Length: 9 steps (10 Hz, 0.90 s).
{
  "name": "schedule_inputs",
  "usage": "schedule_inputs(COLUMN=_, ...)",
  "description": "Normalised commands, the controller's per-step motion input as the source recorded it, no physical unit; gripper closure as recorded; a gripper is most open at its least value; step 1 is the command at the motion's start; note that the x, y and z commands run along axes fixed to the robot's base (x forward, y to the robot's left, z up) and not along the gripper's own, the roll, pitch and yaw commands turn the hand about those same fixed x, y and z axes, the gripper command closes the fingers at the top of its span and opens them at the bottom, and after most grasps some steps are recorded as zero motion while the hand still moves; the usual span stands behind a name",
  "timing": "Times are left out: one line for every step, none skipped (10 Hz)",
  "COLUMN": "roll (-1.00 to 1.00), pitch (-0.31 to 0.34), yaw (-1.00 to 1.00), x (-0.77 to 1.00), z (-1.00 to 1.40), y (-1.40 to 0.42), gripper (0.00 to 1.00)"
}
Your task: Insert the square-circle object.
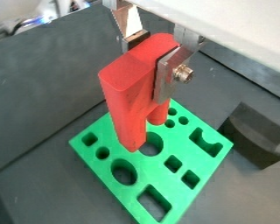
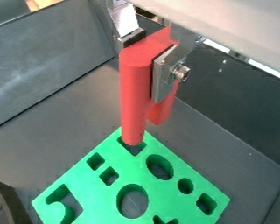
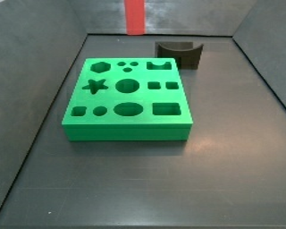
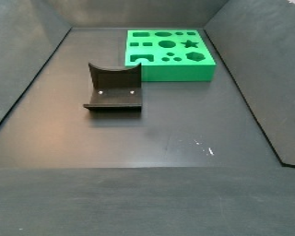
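The gripper (image 1: 149,61) is squeezing the square-circle object (image 1: 133,96) tight.
It is hanging over the green block (image 2: 95,188) (no writing is showing anywhere); the fixture (image 4: 112,89) is sitting at the block's 7 o'clock.

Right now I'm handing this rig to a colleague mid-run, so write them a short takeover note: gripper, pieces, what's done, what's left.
Gripper: shut on the square-circle object, holding it upright above the green block; both wrist views show the silver fingers clamped at its upper part.
Square-circle object: its lower end hangs over the block's holes in a wrist view; it does not touch the block. In a side view only a red strip shows at the top edge.
Fixture: on the floor, apart from the block.
Done: piece picked up and carried over.
Left: align with its hole, insert, release.
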Motion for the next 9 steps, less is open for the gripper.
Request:
schedule_inputs(roll=-0.13, pitch=-0.074, yaw=-0.67, x=-0.44, z=-0.59, y=-0.01, gripper=1.00)
schedule_inputs(roll=-0.17, pitch=-0.023, yaw=-0.56, x=-0.48, z=-0.61, y=-0.07, gripper=1.00)
schedule_inputs(roll=-0.18, pitch=-0.041, yaw=-0.43, x=-0.50, z=-0.63, y=-0.19, gripper=1.00)
schedule_inputs(roll=-0.17, pitch=-0.077, yaw=-0.33, x=-0.46, z=-0.61, y=-0.24, gripper=1.00)
schedule_inputs(roll=-0.18, pitch=-0.070, yaw=-0.48, x=-0.51, z=-0.64, y=-0.14, gripper=1.00)
schedule_inputs(roll=-0.08, pitch=-0.036, yaw=-0.89, x=-0.23, z=-0.49, y=0.00, gripper=1.00)
schedule_inputs(roll=0.00, pitch=-0.027, yaw=-1.00, x=-0.01, z=-0.39, y=0.00, gripper=1.00)
schedule_inputs(roll=0.00, pitch=-0.026, yaw=-1.00, x=0.00, z=-0.37, y=0.00, gripper=1.00)
schedule_inputs(roll=0.00, pitch=-0.004, yaw=-1.00, x=-0.05, z=-0.34, y=0.00, gripper=1.00)
